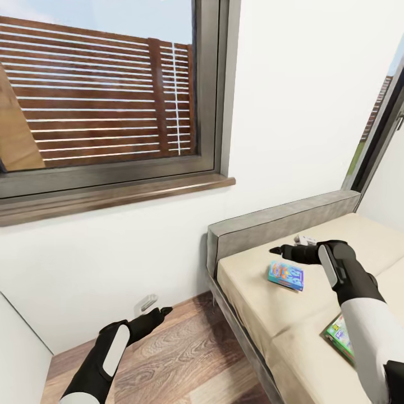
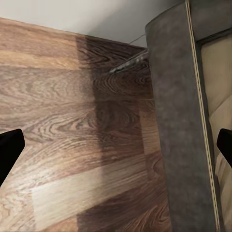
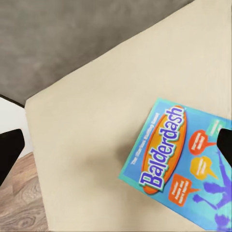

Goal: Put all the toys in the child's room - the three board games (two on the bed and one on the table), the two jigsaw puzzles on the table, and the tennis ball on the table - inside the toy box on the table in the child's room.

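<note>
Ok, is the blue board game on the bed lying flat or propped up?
Lying flat. The blue board game rests face up on the bed, its Balderdash cover fully readable in the right wrist view.

- Bed (image 1: 264,292): low, with a beige mattress, a dark grey frame and a low grey headboard against the white wall.
- Blue board game (image 1: 285,275): flat box printed "Balderdash", lying face up on the mattress near the headboard, turned at an angle.
- Green board game (image 1: 338,335): flat green-edged box, lying flat on the mattress nearer the foot, partly hidden.
</note>
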Robot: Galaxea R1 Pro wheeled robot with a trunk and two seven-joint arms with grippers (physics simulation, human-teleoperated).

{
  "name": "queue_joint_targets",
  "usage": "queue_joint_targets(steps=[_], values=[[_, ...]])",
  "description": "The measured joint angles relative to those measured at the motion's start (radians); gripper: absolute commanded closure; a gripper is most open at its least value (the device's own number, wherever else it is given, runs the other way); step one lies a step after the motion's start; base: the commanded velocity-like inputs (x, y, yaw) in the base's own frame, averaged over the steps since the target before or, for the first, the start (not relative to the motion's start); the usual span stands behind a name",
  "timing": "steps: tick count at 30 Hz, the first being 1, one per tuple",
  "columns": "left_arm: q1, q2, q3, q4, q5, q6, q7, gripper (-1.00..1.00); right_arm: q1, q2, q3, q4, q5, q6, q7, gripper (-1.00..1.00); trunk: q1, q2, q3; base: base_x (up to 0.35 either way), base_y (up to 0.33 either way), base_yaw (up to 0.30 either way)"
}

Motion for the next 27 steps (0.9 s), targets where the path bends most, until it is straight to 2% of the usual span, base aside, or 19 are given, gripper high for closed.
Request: queue_joint_targets(steps=[8, 16, 27], values=[[0.000, 0.000, 0.000, 0.000, 0.000, 0.000, 0.000, -1.00, -0.045, -0.042, 0.000, 0.045, 0.000, -0.046, 0.000, -1.00, 0.000, 0.000, 0.000, 0.000, 0.000, 0.000], [0.000, 0.000, 0.000, 0.000, 0.000, 0.000, 0.000, -1.00, -0.089, -0.043, 0.000, 0.090, 0.000, -0.085, 0.000, -1.00, 0.000, 0.000, 0.000, 0.000, 0.000, 0.000], [0.002, 0.003, 0.006, 0.000, 0.001, -0.001, 0.004, -1.00, -0.083, -0.037, -0.001, 0.151, 0.005, -0.079, -0.006, -1.00, 0.000, 0.000, 0.000, 0.000, 0.000, 0.000]])
